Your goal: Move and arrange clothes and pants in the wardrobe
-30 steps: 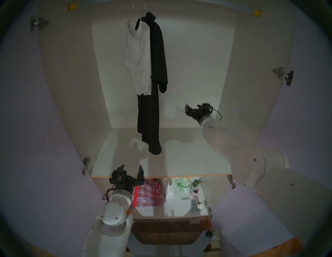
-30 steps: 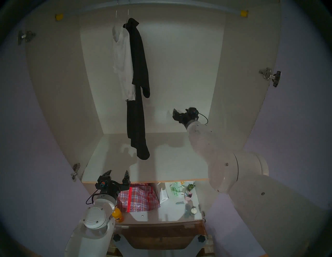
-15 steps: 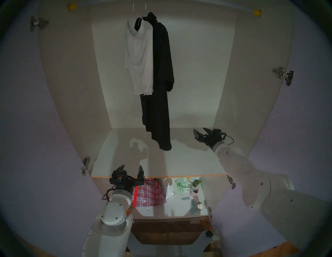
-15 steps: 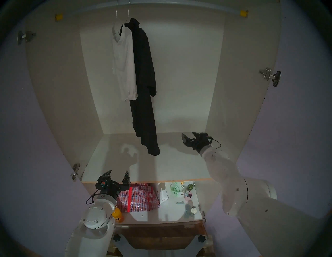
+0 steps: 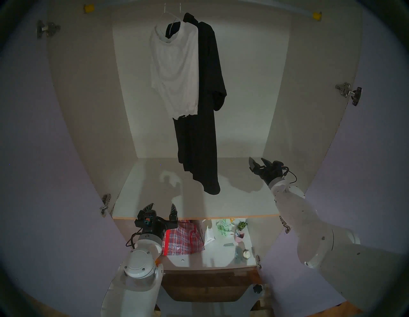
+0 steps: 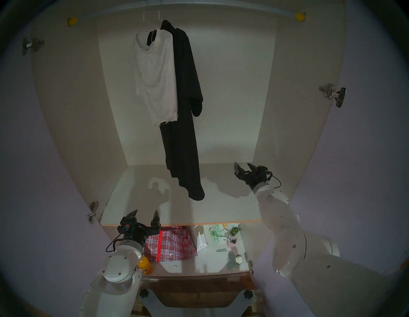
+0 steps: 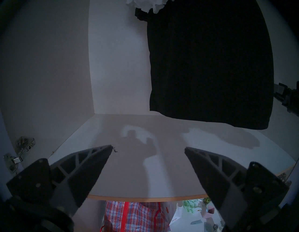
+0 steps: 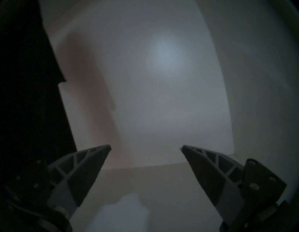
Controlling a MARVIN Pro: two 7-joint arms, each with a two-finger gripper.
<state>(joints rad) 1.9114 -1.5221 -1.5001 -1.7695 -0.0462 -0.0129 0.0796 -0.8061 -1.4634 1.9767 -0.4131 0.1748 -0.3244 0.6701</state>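
A large black collared shirt (image 5: 203, 110) and a smaller white top (image 5: 177, 73) with a ruffled hem hang side by side on white wire hangers (image 5: 170, 15) from the wardrobe's rail (image 6: 221, 4). The white top is in front and to the left. The black shirt also shows in the left wrist view (image 7: 210, 64) and at the left edge of the right wrist view (image 8: 24, 97). My right gripper (image 5: 257, 161) is open and empty, low at the right over the wardrobe's shelf (image 5: 155, 199), apart from the clothes. My left gripper (image 5: 161, 207) is open and empty at the shelf's front edge.
The wardrobe has off-white inner panels (image 5: 243, 88), lilac doors (image 5: 28, 155) swung open, metal hinges (image 5: 349, 91) and yellow rail brackets (image 5: 317, 16). Below the shelf lie a red-and-white checked bag (image 5: 183, 239), a white bag (image 5: 209, 235), a pink cup (image 5: 239, 236) and an orange bottle (image 6: 145, 266).
My right gripper has dropped from mid-height to just above the shelf and moved right. The black shirt and white top have swung right and turned, showing more of their fronts. The left arm has not moved.
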